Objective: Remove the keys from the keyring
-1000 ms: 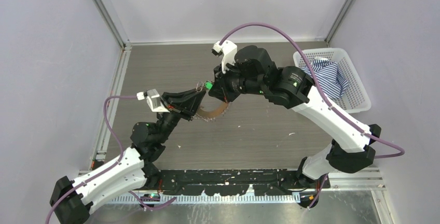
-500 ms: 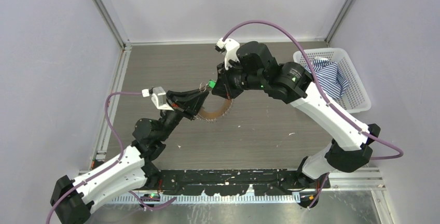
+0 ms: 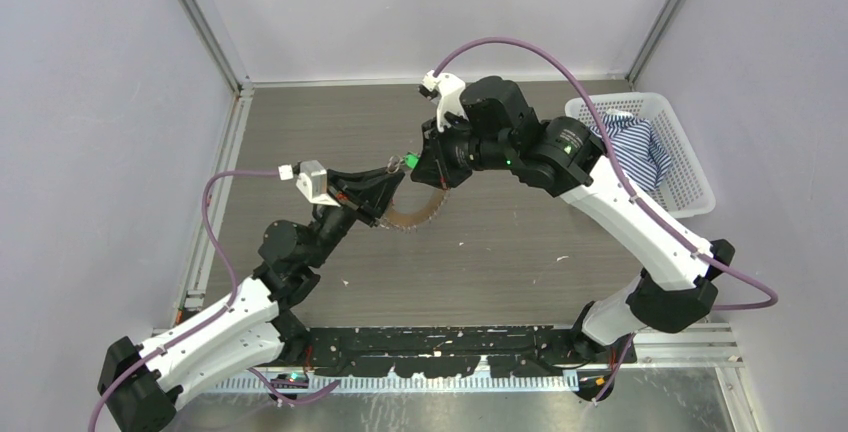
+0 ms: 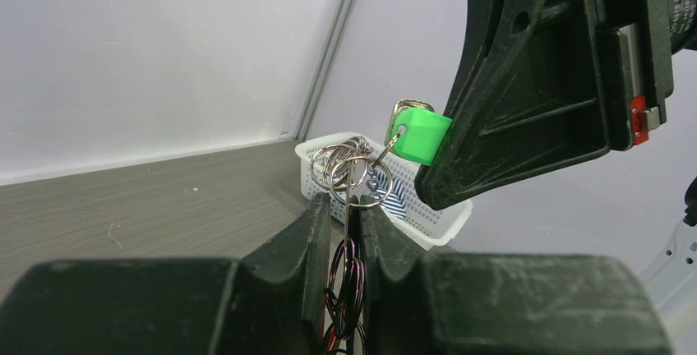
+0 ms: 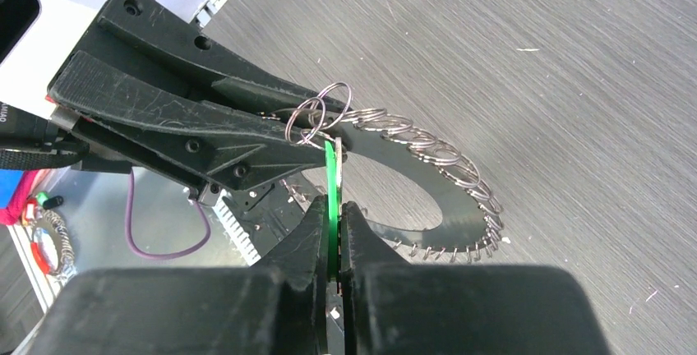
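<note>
left gripper (image 4: 352, 222) clamped on keyring (image 4: 347, 168), centre frame | right gripper (image 5: 333, 228) pinching green key (image 5: 331, 178) | advice: brace ring firmly, slide key along the coil to its split, no yanking

The left gripper (image 3: 392, 182) and the right gripper (image 3: 418, 166) stand tip to tip. The gap between them is bridged by the green key (image 4: 419, 135) and the keyring (image 4: 352, 176), leaving no passage there. Straight ahead of the left gripper's fingers, the right gripper's black body fills the way. Just under both tips a curved band edged with small metal rings spreads out. Bare table (image 3: 500, 262) lies open below and nearer the bases. Well behind the right gripper, a white basket (image 3: 700, 192) of striped cloth (image 3: 630, 142) takes up the corner.
</note>
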